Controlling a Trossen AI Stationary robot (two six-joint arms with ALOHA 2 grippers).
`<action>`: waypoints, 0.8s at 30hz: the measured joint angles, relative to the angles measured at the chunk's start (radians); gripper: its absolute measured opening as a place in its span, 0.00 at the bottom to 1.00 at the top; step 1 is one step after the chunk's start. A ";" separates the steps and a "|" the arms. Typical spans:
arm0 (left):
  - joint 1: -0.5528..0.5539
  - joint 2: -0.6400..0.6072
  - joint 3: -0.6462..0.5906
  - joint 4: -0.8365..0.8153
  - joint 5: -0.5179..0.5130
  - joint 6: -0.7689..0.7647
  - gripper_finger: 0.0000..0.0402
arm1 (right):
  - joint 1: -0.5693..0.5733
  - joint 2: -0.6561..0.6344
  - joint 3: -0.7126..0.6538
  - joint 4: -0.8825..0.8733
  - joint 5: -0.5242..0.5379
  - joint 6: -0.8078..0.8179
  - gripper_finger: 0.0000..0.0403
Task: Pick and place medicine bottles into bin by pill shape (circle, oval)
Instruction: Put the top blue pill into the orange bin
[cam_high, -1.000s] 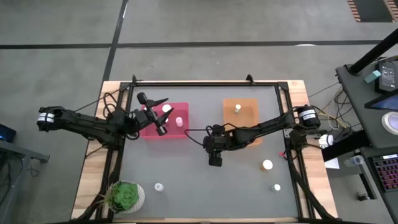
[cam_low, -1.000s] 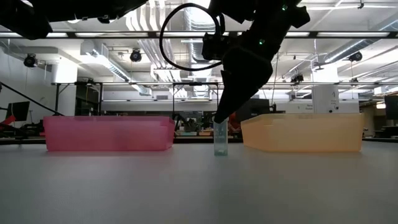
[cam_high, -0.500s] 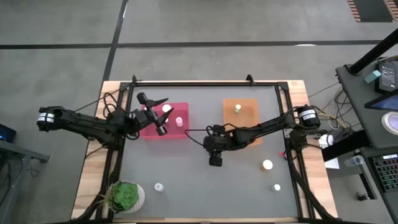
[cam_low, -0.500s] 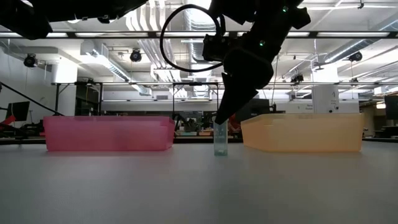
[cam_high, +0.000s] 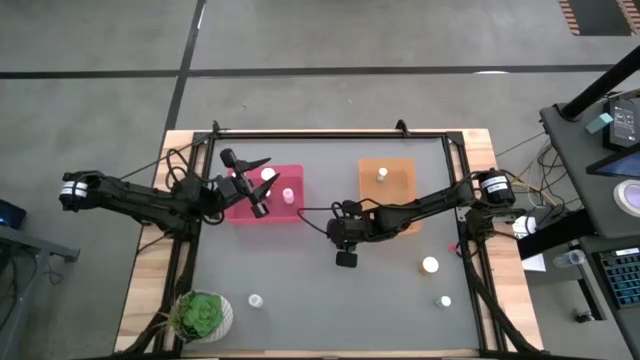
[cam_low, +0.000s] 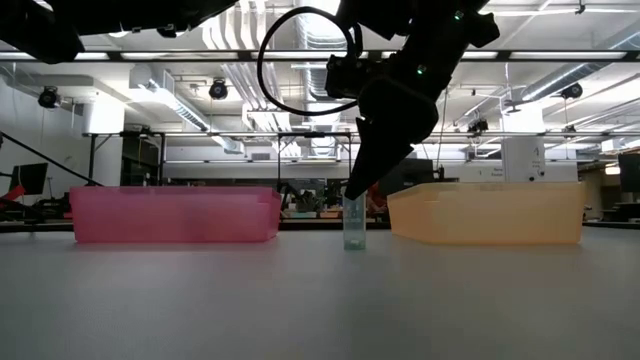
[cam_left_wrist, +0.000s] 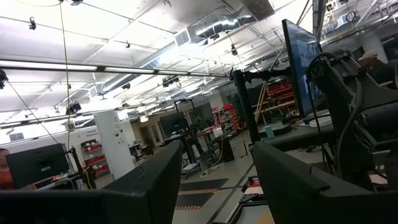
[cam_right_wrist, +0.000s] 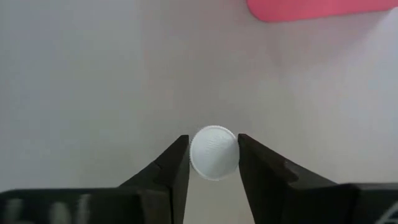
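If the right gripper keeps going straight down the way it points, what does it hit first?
The right gripper points down at the table, its fingers closed on a bottle by its white cap. Going on would press that bottle, standing upright, into the grey tabletop.

My right pincer (cam_right_wrist: 213, 163) sits pinched on a bottle (cam_right_wrist: 214, 153) at table centre: round white cap, pale clear body, upright (cam_low: 354, 225). Pink bin (cam_high: 286, 178) at 10 o'clock holds two white-capped bottles (cam_high: 289, 196). Orange bin (cam_high: 400, 172) at 1 o'clock holds one (cam_high: 382, 174). Loose on the table, all upright as far as I can tell: a wider one (cam_high: 430, 265) at 4, a small one (cam_high: 445, 301) at 5, another (cam_high: 256, 300) at 7.
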 joint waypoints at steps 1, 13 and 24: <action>0.000 0.000 0.000 0.000 0.000 0.000 0.46 | 0.000 0.000 0.000 0.000 0.000 0.000 0.29; 0.000 0.000 0.000 0.000 0.000 0.000 0.46 | 0.000 -0.068 0.043 -0.067 0.019 -0.004 0.30; 0.000 0.000 0.000 0.000 0.000 0.000 0.46 | -0.012 -0.289 0.026 -0.265 0.169 0.045 0.30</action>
